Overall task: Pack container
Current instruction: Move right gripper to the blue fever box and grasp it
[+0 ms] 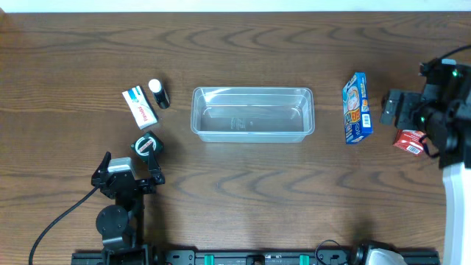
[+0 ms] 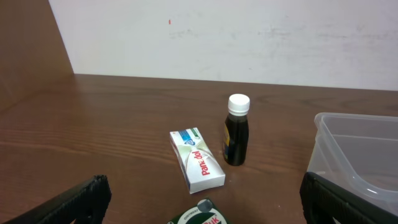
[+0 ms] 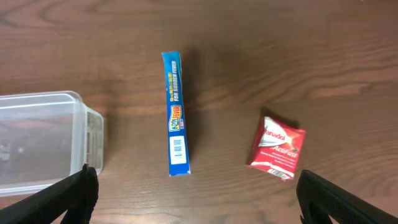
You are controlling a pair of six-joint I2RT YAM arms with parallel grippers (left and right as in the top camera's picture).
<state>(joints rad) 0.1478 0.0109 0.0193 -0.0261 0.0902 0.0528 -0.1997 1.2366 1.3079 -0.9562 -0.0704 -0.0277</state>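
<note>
Five items out, zero packed, and both hands hang with fingers apart, holding nothing.
We find the clear container [image 1: 252, 114] bare on the counter [image 1: 250, 199], between our two hands. Just ahead of the left hand [image 1: 132, 163] sit a square green box [image 1: 146, 144], a white box [image 1: 140, 107] and a dark bottle [image 1: 159, 93]. Below the right hand [image 1: 394, 118] lie a blue box [image 1: 357, 108] on edge and a red packet [image 1: 410, 140]. By our reckoning, every pick remains.
</note>
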